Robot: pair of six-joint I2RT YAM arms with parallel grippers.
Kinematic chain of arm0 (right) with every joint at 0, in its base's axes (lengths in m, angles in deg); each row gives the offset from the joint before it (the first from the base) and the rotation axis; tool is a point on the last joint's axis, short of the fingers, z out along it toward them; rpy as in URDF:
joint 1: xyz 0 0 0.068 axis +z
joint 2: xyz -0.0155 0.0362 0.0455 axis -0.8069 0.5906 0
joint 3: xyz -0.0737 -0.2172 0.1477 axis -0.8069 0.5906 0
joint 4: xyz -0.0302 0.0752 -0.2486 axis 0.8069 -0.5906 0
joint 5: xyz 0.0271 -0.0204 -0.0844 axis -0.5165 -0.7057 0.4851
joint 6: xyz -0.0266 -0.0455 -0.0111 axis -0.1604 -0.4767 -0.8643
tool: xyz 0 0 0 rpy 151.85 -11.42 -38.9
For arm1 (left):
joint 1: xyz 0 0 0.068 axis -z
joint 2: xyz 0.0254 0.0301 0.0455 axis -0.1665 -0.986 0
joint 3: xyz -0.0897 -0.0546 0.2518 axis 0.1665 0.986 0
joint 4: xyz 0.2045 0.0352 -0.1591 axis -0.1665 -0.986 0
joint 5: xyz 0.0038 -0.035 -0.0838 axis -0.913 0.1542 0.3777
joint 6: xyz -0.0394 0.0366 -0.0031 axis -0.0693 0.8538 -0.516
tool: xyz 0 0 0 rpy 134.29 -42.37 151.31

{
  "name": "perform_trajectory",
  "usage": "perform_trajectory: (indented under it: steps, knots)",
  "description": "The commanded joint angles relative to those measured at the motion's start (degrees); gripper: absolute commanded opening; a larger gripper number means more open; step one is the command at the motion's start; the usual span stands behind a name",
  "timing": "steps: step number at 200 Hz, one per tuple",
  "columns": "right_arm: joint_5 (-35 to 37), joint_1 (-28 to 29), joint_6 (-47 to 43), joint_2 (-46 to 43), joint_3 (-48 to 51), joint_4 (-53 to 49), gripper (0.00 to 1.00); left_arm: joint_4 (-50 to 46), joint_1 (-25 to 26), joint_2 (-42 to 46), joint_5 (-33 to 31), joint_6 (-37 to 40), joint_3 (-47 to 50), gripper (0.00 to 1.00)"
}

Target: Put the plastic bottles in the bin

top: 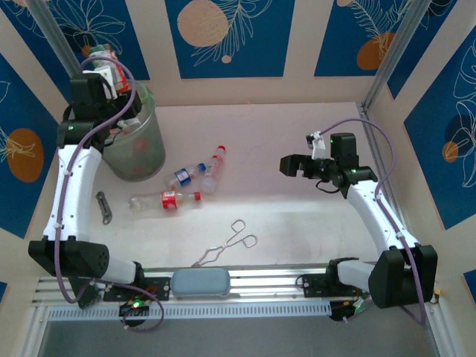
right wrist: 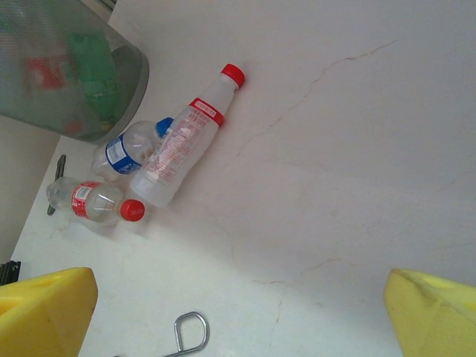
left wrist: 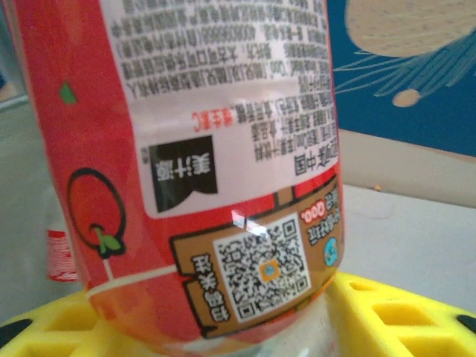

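Looking from above, your left gripper (top: 110,80) pinches a red-labelled bottle (top: 111,65) over the bin (top: 145,160); three bottles (top: 186,184) lie on the surface (top: 297,223) beside it. Left wrist: yellow fingers (left wrist: 394,312) flank that bottle. Right wrist: your right gripper (right wrist: 242,301) stands spread wide, facing those three bottles.

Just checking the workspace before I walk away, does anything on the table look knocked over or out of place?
Three plastic bottles lie on their sides in a loose cluster beside the bin, none upright. Metal tongs lie loose in front of them. No spill or damage shows.
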Motion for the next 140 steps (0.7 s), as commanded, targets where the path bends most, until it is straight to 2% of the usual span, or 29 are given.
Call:
perform_trajectory:
  steps: [1, 43, 88, 110, 122, 140]
  knots:
    - [-0.6, 0.4, -1.0, 0.7, 0.0, 0.6, 0.99, -3.6, -2.5, -2.7, -0.4, 3.6, -2.9, 0.13]
    - [-0.1, 0.6, -1.3, 1.1, -0.2, 0.4, 0.99, -8.1, -4.5, -10.3, -0.1, 9.3, -8.5, 0.15]
    - [-0.2, 0.7, -1.4, 1.7, -0.1, 0.5, 0.99, -4.9, -4.7, -12.7, 0.0, 11.7, -6.2, 0.15]
    - [-0.2, 0.7, -1.4, 2.1, -0.1, 0.8, 0.99, -4.3, -4.6, -12.8, 2.3, 12.8, -4.0, 0.17]
    - [-0.3, 0.7, -1.4, 2.3, -0.1, 0.9, 0.99, -5.9, -4.7, -13.5, 4.1, 13.9, -3.9, 0.28]
    - [-0.3, 0.7, -1.5, 2.5, -0.1, 0.9, 0.99, -7.0, -4.7, -13.7, 5.8, 14.6, -3.5, 0.66]
